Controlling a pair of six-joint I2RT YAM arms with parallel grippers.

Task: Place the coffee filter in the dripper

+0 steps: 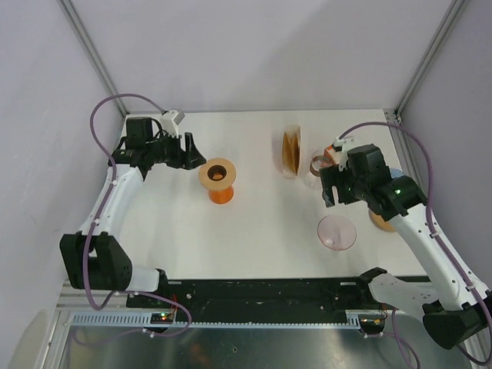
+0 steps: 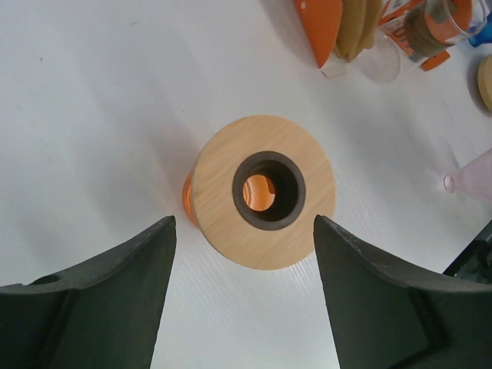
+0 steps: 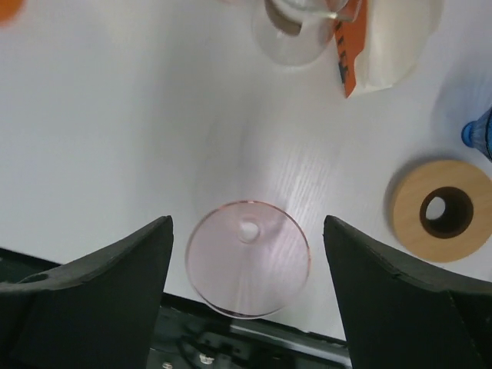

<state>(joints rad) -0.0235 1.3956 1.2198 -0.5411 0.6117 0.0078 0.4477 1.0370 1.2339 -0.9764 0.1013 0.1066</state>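
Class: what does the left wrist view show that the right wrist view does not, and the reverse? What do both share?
Only left wrist: the wood-topped orange stand, centred, and the brown filter stack. Only right wrist: a long stretch of the black rail along the near edge. Both: the pink clear cone, whole on the right wrist but cut off on the left; a glass vessel; a loose wooden ring; the white table.

No readable text or numbers; print on the orange label (image 3: pixel 350 58) too blurred.
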